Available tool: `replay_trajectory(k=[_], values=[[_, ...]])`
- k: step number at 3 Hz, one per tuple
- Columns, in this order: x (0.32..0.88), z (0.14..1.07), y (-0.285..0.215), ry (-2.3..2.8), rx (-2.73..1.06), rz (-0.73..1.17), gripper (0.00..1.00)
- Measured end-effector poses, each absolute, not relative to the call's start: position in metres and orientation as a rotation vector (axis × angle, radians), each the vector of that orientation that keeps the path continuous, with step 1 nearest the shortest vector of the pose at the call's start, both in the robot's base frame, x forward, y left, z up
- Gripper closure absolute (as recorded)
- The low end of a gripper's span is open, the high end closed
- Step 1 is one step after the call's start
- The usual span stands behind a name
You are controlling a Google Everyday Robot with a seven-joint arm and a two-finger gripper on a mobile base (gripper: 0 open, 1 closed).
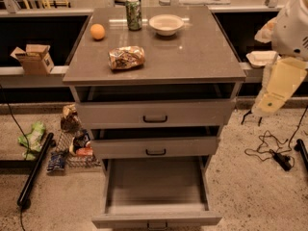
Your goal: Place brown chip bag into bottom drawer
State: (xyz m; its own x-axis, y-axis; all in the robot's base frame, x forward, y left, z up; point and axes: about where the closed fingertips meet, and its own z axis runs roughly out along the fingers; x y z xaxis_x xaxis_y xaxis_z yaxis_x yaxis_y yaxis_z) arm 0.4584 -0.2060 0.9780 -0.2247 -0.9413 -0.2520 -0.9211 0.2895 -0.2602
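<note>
The brown chip bag (126, 57) lies on its side on the grey cabinet top (192, 57), left of centre and near the front edge. The bottom drawer (155, 186) is pulled fully out, showing a bare grey floor. My gripper (251, 120) hangs off the cabinet's right side, below the cream arm link (279, 85), higher than the cabinet top. It is open and holds nothing. It is well away from both the bag and the drawer.
On the top stand an orange fruit (97, 31), a green can (134, 14) and a white bowl (166, 24). The upper two drawers (155, 115) stand slightly ajar. Snack bags and litter (72, 143) lie on the floor at the left, and cables (272, 150) at the right.
</note>
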Motion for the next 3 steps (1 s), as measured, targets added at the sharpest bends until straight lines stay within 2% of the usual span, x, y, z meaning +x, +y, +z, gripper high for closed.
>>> replay_trajectory(k=[1,2,3], values=[[0.492,0.969,-0.190,2.198,-1.646,-0.017,0.00],[0.492,0.969,-0.190,2.198,-1.646,-0.017,0.00],[0.518,0.966,-0.169,2.145,-1.634,0.042,0.00]])
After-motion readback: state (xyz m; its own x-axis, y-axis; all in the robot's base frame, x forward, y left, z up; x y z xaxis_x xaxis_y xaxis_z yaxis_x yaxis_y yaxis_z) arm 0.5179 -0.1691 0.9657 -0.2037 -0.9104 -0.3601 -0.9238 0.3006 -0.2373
